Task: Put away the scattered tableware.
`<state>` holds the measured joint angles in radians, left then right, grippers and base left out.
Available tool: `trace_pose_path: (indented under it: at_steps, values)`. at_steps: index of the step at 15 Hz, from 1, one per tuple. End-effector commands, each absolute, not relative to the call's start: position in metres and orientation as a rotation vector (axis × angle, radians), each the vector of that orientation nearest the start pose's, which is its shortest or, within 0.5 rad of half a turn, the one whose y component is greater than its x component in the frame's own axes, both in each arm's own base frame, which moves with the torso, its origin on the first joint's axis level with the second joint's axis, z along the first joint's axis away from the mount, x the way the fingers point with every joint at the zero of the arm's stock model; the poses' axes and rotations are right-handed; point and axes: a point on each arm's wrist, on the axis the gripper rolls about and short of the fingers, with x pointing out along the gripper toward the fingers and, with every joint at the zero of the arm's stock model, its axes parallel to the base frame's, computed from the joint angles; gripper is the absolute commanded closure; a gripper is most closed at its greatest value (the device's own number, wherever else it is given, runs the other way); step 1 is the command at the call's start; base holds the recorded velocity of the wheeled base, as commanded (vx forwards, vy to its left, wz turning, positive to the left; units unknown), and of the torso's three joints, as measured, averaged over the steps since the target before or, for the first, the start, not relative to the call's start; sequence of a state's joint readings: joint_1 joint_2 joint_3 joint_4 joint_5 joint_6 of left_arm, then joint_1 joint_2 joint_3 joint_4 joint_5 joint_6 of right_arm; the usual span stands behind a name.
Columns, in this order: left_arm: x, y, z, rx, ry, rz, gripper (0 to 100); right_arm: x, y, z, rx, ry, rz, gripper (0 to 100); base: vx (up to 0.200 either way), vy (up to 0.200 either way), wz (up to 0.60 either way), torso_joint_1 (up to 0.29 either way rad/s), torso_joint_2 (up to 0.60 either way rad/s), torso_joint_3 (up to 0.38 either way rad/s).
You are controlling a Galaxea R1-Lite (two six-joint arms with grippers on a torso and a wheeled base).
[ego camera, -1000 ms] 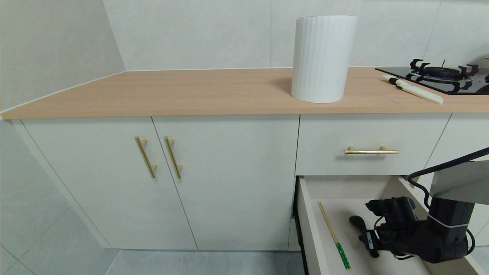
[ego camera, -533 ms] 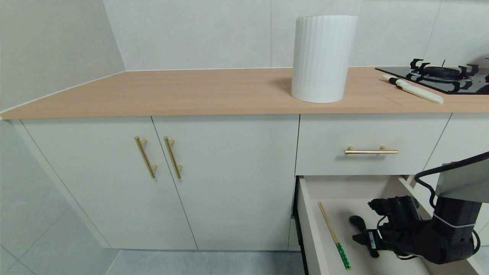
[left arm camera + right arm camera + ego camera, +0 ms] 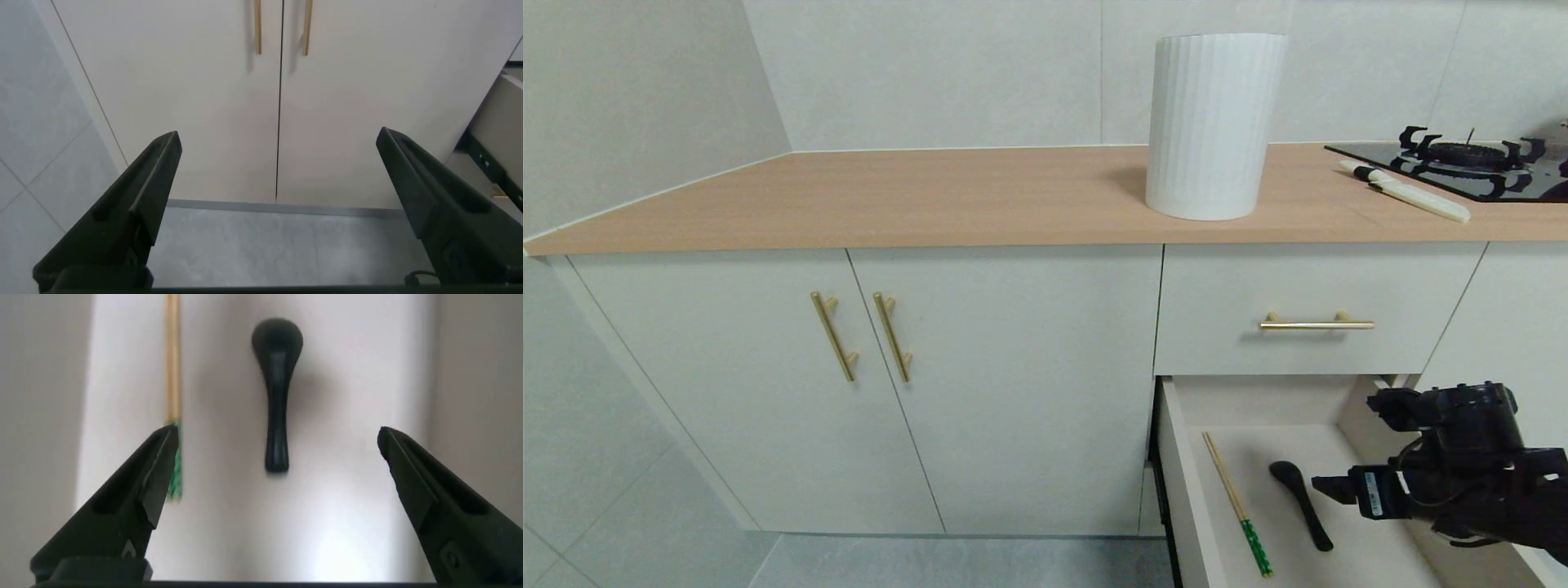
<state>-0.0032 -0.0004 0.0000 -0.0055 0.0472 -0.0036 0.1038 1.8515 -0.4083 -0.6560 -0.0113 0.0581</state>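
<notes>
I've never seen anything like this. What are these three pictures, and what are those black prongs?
It is a two-armed robot in a kitchen. The wide picture is from a camera on its head, the other two from its wrists. The prongs are its grippers: the left gripper faces cabinet doors, the right gripper hangs over an open drawer. Both are open, holding nothing. In the drawer lie chopsticks and a black spoon. On the counter are a white jar and a knife.
</notes>
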Motion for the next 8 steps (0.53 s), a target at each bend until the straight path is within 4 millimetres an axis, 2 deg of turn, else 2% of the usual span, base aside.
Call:
trace_pose_path:
  at_steps: [1, 2, 5, 8]
  values:
    - [-0.023, 0.001, 0.076, -0.003, -0.005, 0.044, 0, 0.223, 0.025, 0.094, 0.013, 0.706, 0.084, 0, 0.0, 0.0, 0.0, 0.0, 0.0, 0.0]
    - [-0.023, 0.001, 0.076, -0.005, -0.005, 0.044, 0, 0.218, 0.026, 0.099, 0.011, 0.704, 0.09, 0, 0.0, 0.0, 0.0, 0.0, 0.0, 0.0]
    - [-0.023, 0.001, 0.076, -0.003, -0.005, 0.044, 0, 0.186, 0.038, 0.13, -0.02, 0.706, 0.17, 0, 0.0, 0.0, 0.0, 0.0, 0.0, 0.0]
    - [-0.023, 0.001, 0.076, -0.006, -0.005, 0.044, 0, 0.172, 0.04, 0.144, -0.035, 0.738, 0.195, 0, 0.0, 0.0, 0.0, 0.0, 0.0, 0.0]
